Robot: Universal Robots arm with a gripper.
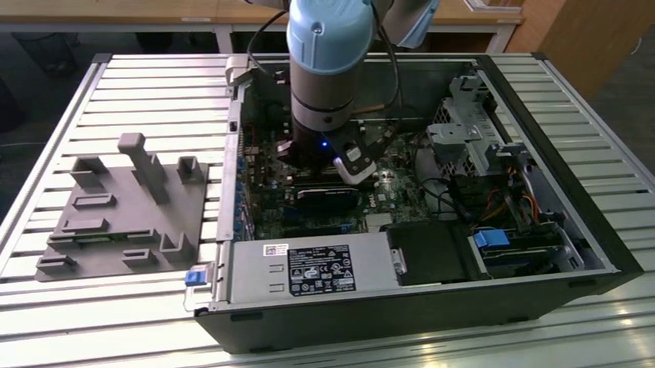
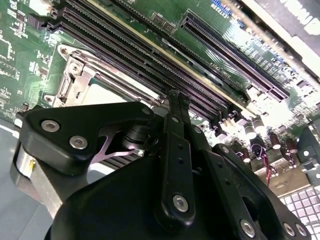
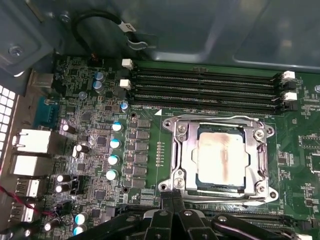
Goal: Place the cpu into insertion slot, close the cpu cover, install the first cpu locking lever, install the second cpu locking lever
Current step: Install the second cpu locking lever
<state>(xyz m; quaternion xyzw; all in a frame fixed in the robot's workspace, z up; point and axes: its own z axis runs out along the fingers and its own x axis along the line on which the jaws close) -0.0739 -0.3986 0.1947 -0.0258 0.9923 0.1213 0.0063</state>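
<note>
Gripper (image 3: 173,200) fingers were pressed together with nothing between them, tips just at the near edge of the CPU socket in the first wrist view; the second wrist view (image 2: 175,97) showed the same closed tips above the board. The cpu (image 3: 221,161) sat in the insertion slot (image 3: 218,189), its pale top smeared with a brownish residue. The cpu cover (image 3: 184,150) lay flat over it, framing the chip. Thin levers seemed to run along the socket's edges, but whether they were latched could not be judged. Beyond the socket ran four black memory slots (image 3: 205,87), empty, with white clips. In the exterior view the arm (image 1: 325,69) reached down into the open computer case (image 1: 603,253); a grey fixture tray (image 1: 118,215) lay on the slatted table (image 1: 61,322) at that view's left.
</note>
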